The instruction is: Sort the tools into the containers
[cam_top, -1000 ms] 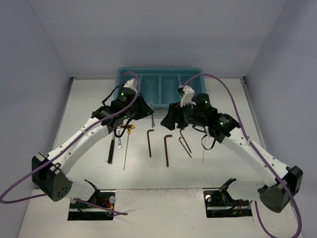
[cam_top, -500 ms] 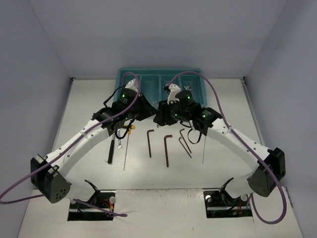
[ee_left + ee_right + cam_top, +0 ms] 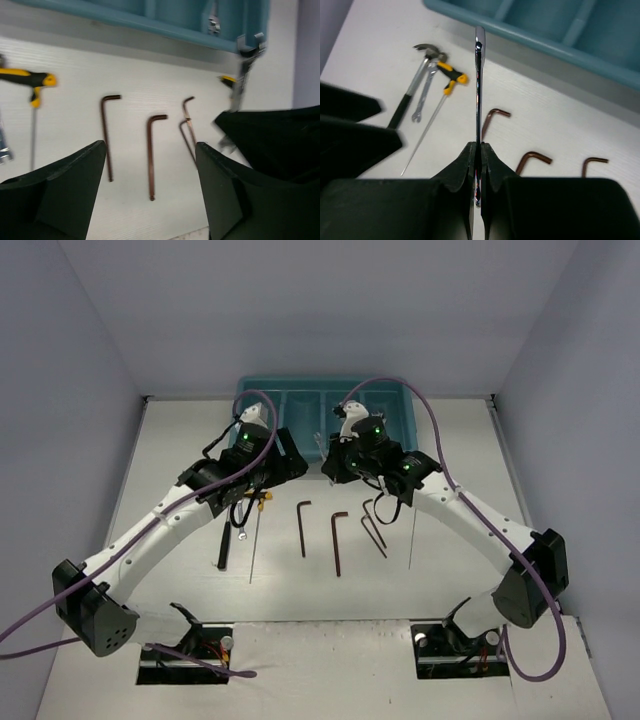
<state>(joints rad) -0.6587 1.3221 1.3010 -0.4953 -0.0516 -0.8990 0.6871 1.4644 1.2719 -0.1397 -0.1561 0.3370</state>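
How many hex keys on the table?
4. Two long hex keys lie side by side mid-table; two smaller ones overlap right of them. More could be hidden from view.

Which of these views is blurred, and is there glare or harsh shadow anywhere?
Left wrist view: mostly clear, with only the wrench and the right gripper close to the camera blurred. Right wrist view: mostly sharp, with a bright glare streak along the silver wrench clamped in the right gripper, whose near fingers are dark and soft. Top view: even, diffuse light, in focus, no harsh shadows.
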